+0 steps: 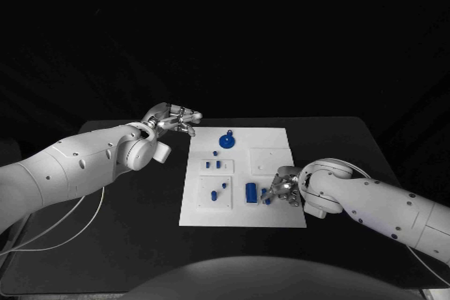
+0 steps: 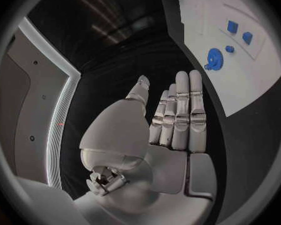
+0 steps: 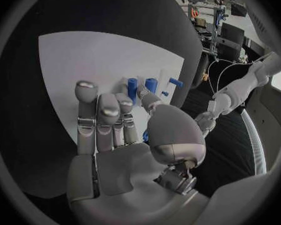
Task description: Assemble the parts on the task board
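Two white arms with smooth, rounded shells, small dark screw holes dotted along the casings, and a fat disc-shaped joint just behind each wrist. The left robot hand (image 1: 172, 118) and the right robot hand (image 1: 284, 187) are both silver metal, and up close on the wrist cameras the fingers (image 2: 189, 116) are built of jointed segments with rounded pale tips, plus a bulging domed thumb base. Thin white cables loop off both arms.

Black table (image 1: 131, 202), dark backdrop, cluttered shelves (image 3: 225, 22)
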### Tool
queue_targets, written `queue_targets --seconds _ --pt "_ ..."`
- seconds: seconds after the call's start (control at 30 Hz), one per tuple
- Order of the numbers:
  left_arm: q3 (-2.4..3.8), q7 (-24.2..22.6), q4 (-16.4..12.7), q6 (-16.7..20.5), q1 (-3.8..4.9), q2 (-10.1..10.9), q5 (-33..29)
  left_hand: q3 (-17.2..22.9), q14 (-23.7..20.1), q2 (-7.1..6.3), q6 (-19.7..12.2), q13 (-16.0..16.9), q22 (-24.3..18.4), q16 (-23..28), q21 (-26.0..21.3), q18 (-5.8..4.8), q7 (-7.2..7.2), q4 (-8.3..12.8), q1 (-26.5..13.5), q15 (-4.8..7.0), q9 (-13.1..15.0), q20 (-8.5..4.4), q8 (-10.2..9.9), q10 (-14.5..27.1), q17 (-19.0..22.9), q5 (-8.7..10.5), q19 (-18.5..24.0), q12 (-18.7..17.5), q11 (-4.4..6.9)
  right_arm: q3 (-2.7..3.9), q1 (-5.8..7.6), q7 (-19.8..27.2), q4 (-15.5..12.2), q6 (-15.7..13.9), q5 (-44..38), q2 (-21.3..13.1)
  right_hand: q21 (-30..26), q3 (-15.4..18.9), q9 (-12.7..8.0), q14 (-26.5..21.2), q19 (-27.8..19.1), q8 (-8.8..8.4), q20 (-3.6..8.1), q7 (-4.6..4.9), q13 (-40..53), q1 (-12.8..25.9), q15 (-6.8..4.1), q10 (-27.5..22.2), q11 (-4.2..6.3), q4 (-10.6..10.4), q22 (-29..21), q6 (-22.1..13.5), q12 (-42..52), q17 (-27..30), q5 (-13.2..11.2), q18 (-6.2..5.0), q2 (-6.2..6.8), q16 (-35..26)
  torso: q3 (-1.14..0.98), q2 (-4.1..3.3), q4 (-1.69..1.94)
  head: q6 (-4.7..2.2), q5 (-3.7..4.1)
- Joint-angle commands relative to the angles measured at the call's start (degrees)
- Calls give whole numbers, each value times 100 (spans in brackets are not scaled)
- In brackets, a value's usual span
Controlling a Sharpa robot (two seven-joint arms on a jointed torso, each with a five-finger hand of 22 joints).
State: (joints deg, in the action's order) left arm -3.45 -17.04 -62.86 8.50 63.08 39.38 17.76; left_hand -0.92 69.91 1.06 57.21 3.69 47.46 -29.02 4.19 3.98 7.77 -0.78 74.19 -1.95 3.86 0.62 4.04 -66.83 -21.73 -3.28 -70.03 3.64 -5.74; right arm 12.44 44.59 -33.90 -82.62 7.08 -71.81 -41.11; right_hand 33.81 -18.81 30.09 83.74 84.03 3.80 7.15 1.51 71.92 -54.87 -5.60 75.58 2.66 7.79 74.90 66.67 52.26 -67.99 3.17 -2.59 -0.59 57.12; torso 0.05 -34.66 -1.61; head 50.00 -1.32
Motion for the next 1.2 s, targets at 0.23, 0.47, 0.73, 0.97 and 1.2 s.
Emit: queue_targets --seconds 0.23,0.47,0.73,0.97,1.2 --pt "3 -27 -14 -79 3 -10 4 -10 -18 64 -10 5 6 -32 1 25 11 7 -26 -12 3 29 33 30 5 21 8 12 0 -4 -5 132 -3 -83 -22 39 -1 693 25 37 308 -12 12 -2 15 189 -28 60 6 -304 336 95 12 -24 -40 21 -187 -50 -1 5 0 0 8" --pt "3 -25 -13 -80 3 -6 4 -10 -18 64 -10 5 6 -32 1 25 11 7 -26 -12 3 29 33 30 5 21 8 12 0 -4 -5 210 -50 -79 26 -5 -2 981 26 41 307 -10 10 7 22 358 -24 65 0 -462 328 107 -6 -35 -41 21 -187 -61 -3 4 -4 0 -2" --pt "3 -22 -14 -77 3 6 4 -10 -18 64 -10 5 6 -32 1 25 11 7 -26 -12 3 29 33 30 5 21 8 12 0 -4 -6 325 -140 35 95 -158 -12 1319 51 44 305 -9 9 3 36 135 -24 71 2 -452 315 126 -26 -48 -41 22 -182 -85 -6 4 -11 0 -6" --pt "3 -20 -15 -74 3 11 4 -10 -18 64 -10 5 6 -32 1 25 11 7 -26 -12 3 29 33 30 5 21 8 12 0 -5 -8 399 -218 177 124 -275 -22 1538 67 47 304 -8 6 7 43 -101 -21 69 -1 -357 309 141 -35 -54 -41 22 -152 -93 -9 5 -10 0 -1" --pt "2 -17 -14 -73 3 13 4 -10 -18 64 -10 5 6 -32 1 25 11 7 -26 -12 3 29 33 30 5 21 8 12 0 -5 -28 470 -300 321 132 -355 -19 1882 113 51 303 -10 5 -6 51 -417 -21 73 6 -256 313 181 -40 -65 -41 28 -189 -98 -4 4 -6 0 5"
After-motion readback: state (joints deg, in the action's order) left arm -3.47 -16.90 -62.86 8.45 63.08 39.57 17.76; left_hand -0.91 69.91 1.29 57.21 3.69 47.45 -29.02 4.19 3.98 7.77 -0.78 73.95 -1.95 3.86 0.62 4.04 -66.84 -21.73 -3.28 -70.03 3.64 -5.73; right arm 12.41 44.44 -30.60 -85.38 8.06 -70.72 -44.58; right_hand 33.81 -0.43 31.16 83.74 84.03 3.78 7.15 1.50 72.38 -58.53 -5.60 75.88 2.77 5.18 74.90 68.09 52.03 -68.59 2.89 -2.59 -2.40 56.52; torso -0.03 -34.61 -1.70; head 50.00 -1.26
